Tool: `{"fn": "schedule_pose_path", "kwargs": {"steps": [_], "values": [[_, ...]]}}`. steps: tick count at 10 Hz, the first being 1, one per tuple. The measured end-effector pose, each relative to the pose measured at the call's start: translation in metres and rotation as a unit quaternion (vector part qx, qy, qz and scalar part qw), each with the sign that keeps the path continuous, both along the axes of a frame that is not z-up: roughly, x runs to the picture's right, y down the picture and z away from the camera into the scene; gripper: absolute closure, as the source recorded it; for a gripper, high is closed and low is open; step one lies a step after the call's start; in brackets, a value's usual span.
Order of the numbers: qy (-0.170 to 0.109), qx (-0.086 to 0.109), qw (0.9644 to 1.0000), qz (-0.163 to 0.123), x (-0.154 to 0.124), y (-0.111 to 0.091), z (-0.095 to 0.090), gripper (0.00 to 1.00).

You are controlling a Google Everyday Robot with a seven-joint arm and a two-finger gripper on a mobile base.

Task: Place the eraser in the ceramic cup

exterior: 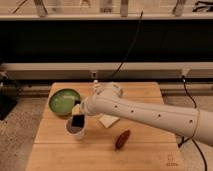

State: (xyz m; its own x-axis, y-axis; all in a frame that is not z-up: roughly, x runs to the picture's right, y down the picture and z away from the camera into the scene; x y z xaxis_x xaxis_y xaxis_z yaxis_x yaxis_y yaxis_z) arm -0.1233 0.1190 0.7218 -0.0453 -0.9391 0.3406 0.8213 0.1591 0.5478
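Note:
The white ceramic cup [75, 131] stands on the wooden table [150, 150], at its left, just in front of the green bowl. My gripper [77, 114] is at the end of the white arm, directly above the cup. It is opening around the black eraser [77, 121]. The eraser is upright with its lower end at the cup's mouth. The cup's inside is mostly hidden behind the eraser.
A wide green bowl [63, 101] sits at the table's back left, close behind the cup. A pale cream flat block [109, 120] lies under the arm, right of the cup. A reddish-brown elongated object [122, 139] lies in front of it. A black cable runs behind the table.

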Motion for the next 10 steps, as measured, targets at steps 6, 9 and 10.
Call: {"fn": "schedule_pose_path", "kwargs": {"steps": [6, 9, 10], "values": [[-0.004, -0.002, 1.0, 0.003, 0.001, 0.004, -0.005, 0.2], [-0.006, -0.004, 1.0, 0.003, 0.0, 0.005, -0.01, 0.2], [-0.006, -0.004, 1.0, 0.004, 0.0, 0.005, -0.011, 0.2]]}}
